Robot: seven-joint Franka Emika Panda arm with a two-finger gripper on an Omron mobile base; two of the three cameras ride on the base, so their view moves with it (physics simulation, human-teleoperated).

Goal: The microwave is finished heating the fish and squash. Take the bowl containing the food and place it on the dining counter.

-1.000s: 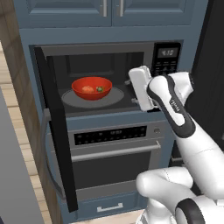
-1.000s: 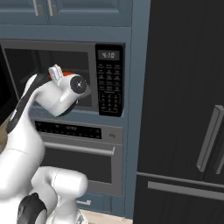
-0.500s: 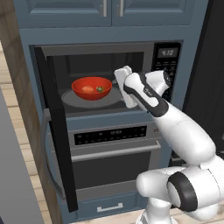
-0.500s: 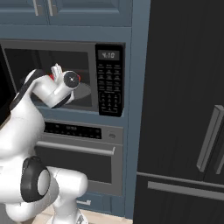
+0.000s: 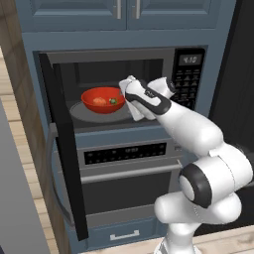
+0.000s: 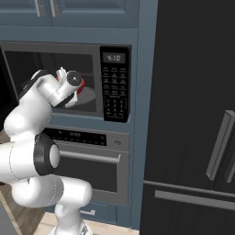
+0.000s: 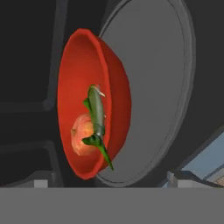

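The microwave [image 5: 189, 74] stands with its door [image 5: 62, 149] swung wide to the left. Inside, the red bowl [image 5: 102, 99] sits on the grey turntable [image 5: 79, 113]. It holds the food: an orange-tan lump [image 5: 99, 100] and a dark green piece [image 5: 113, 101]. My gripper [image 5: 124, 96] is inside the cavity at the bowl's right rim, open and holding nothing. In the rolled hand view the bowl [image 7: 94, 105] is close ahead, above my open gripper [image 7: 109, 181]. A sliver of the bowl [image 6: 81, 85] shows behind my wrist. The dining counter is out of view.
An oven [image 5: 124, 168] with a horizontal bar handle sits right under the microwave, and blue cabinets [image 5: 124, 10] hang above it. A tall black fridge [image 6: 193, 114] stands to the right. The open door narrows the room on the left.
My hand has moved left from the right side of the opening into the cavity, up to the bowl's right rim. The jaws stayed open and the bowl has not moved.
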